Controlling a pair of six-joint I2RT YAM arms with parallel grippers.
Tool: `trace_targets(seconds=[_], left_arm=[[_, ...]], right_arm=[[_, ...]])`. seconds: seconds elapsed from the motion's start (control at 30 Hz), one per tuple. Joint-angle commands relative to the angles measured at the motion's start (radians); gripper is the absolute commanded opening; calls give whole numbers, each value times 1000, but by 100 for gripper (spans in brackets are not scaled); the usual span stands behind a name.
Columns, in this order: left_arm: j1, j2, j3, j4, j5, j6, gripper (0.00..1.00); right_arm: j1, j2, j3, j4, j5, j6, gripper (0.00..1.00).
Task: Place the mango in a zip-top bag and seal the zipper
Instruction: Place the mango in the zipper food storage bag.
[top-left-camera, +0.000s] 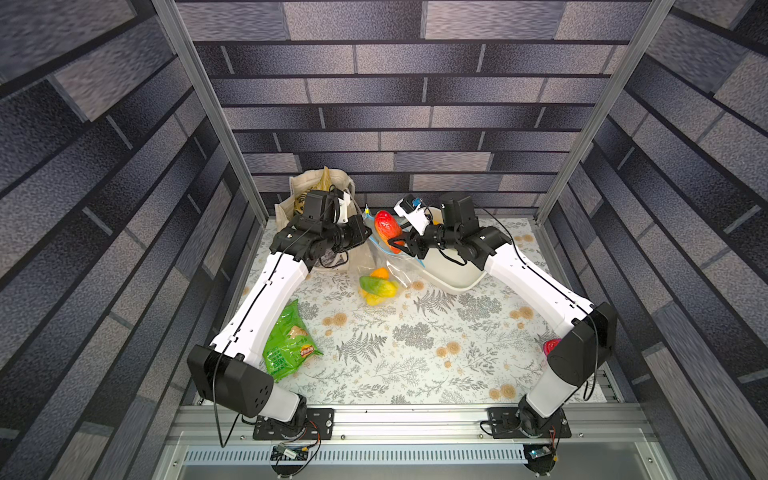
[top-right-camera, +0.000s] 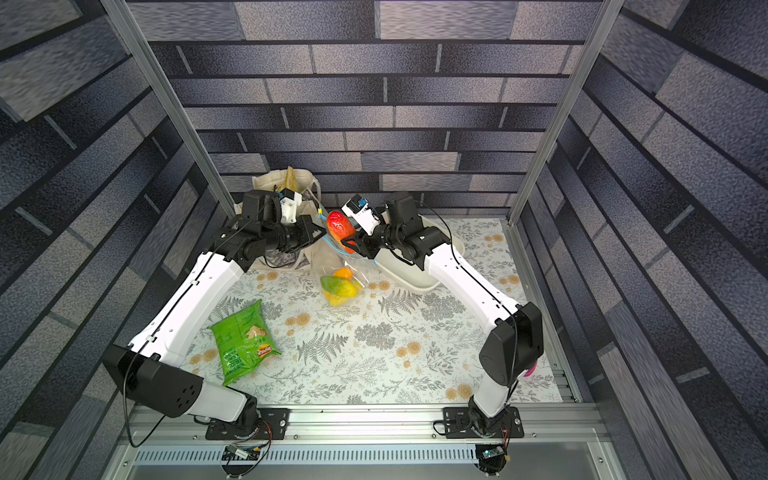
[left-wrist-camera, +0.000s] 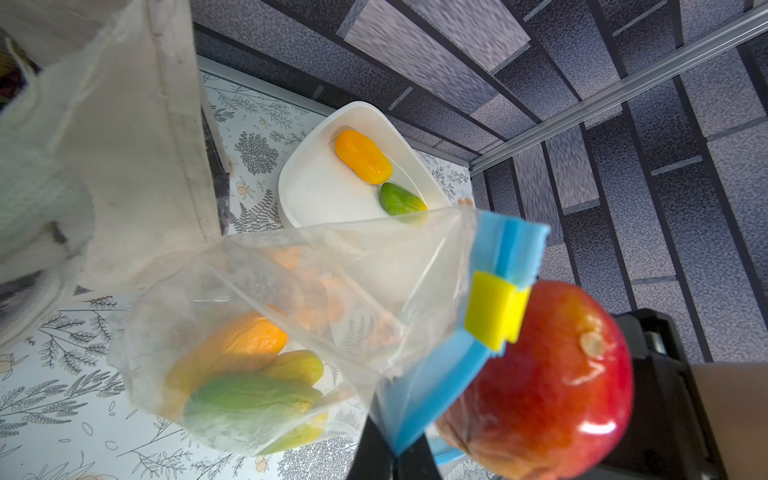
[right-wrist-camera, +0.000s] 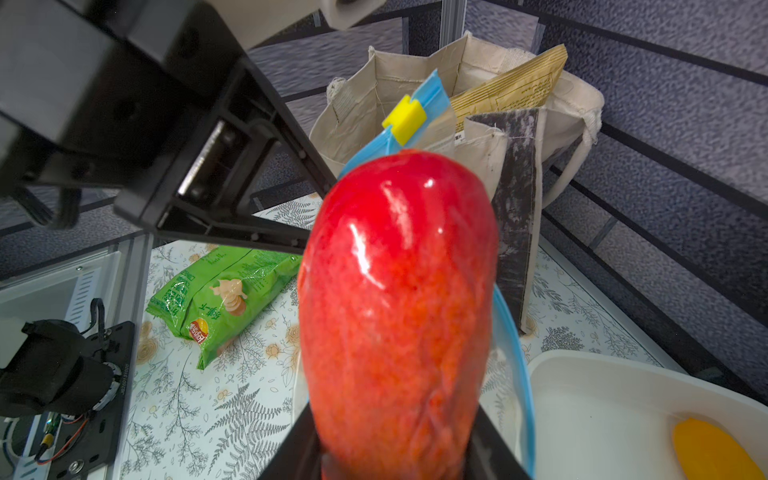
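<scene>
Top views look down on whole table (top-left-camera: 415, 353); wrist cams close on mango (left-wrist-camera: 552, 382).

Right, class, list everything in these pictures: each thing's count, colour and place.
zip-top bag: one, clear, hanging from left gripper
zipper: one, light blue, yellow slider, bag's open mouth
red mango: one, red-orange, at the bag's mouth, in right gripper
mangoes in bag: about three; orange, green, yellow
white tub: one, behind right arm
mangoes in tub: two; orange, green
canvas tote: one, beige, back left, packets inside
crisp packet: one, green, beside left arm
floral tablecloth: one, white-grey, underneath everything
left gripper: black, shut on zipper
right gripper: black, shut on red mango
</scene>
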Motion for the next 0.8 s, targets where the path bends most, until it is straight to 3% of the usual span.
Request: trace_targets(seconds=[0.0,0.07,0.3,0.47,0.57,0.67,0.77], left_arm=[[10,-52,-13,27,27,-12,0],[18,-56,-19,31,31,-16,0],[36,-56,-38,48,44,-28,0],[40,-55,-51,69,53,-39,0],[47,-53,-54,66,51,-39,0],[59,-58,-63,69,51,-41,0],[65,-56,-67,73,55,-40,0]], right_arm=[[6,36,16,-80,-39,-59,32],[6,28,3,-81,-29,-63,36],[10,58,100,-273,-14,-134,80],[9,69,164,-315,-17,-87,81],[9,29,124,-272,-25,-37,80],[8,-50,24,-164,77,105,81],[2,-110,-45,-94,219,294,88]])
